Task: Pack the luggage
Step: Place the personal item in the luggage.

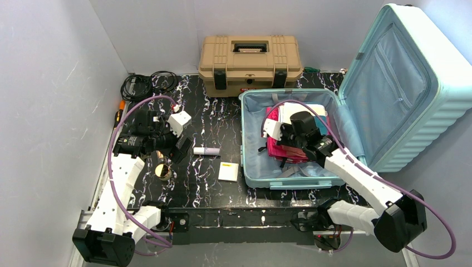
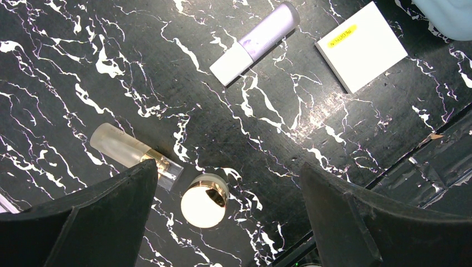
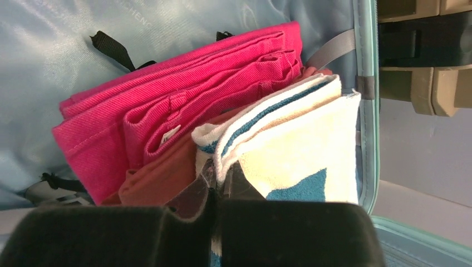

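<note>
The luggage (image 1: 244, 139) lies open on the right of the table with its lid (image 1: 401, 83) raised. Its light blue lining (image 3: 67, 44) holds folded pink clothes (image 3: 167, 111), a rust-coloured garment (image 3: 161, 175) and a white and teal towel (image 3: 300, 139). My right gripper (image 3: 222, 178) is shut on the towel's folded edge, inside the luggage (image 1: 293, 119). My left gripper (image 2: 231, 217) hangs open over the black marble table (image 1: 171, 151), its fingers either side of a gold-rimmed jar (image 2: 205, 200) but above it. A frosted bottle (image 2: 125, 147), a lavender tube (image 2: 256, 41) and a white square box (image 2: 362, 44) lie nearby.
A tan toolbox (image 1: 250, 64) with black latches stands at the back, just behind the luggage. Black cables (image 1: 144, 83) are coiled at the back left corner. Grey walls close in the left and rear. The table's front edge (image 2: 412, 161) runs near the white box.
</note>
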Controlling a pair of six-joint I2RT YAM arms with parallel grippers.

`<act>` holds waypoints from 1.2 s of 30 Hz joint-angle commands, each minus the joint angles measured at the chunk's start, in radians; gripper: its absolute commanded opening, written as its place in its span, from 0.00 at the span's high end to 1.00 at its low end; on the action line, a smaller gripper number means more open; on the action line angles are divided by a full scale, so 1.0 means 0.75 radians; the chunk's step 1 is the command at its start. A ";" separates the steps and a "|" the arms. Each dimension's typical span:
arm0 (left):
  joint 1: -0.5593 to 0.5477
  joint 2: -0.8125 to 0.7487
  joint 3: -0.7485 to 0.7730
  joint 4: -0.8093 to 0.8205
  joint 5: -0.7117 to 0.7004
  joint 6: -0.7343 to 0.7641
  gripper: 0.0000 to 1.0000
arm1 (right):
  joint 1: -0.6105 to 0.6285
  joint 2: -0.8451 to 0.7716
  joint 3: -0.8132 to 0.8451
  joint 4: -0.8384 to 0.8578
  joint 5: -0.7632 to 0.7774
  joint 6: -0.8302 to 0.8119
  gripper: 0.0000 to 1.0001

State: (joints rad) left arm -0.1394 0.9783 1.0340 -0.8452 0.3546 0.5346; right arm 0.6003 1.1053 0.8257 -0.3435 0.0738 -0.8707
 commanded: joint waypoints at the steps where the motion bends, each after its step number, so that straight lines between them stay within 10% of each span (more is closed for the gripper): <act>1: 0.002 -0.006 -0.003 -0.027 0.015 0.006 0.02 | 0.003 -0.069 0.095 -0.104 -0.029 0.002 0.99; 20: 0.002 -0.004 0.009 -0.030 0.020 -0.001 0.02 | 0.003 -0.044 0.226 -0.417 -0.135 -0.157 0.98; 22: 0.001 -0.002 0.011 -0.030 0.020 -0.001 0.02 | 0.002 -0.042 0.214 -0.428 -0.134 -0.171 0.88; 27: 0.001 0.022 0.022 -0.029 0.027 0.010 0.02 | 0.002 -0.059 0.229 -0.378 -0.115 -0.110 0.03; 36: -0.061 0.128 0.058 0.014 0.073 0.100 0.02 | 0.001 0.041 0.625 -0.436 -0.486 0.179 0.02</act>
State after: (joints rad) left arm -0.1555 1.0508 1.0451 -0.8394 0.3611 0.5610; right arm 0.5995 1.1179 1.1522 -0.6769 -0.1036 -0.8574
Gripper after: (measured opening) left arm 0.983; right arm 0.982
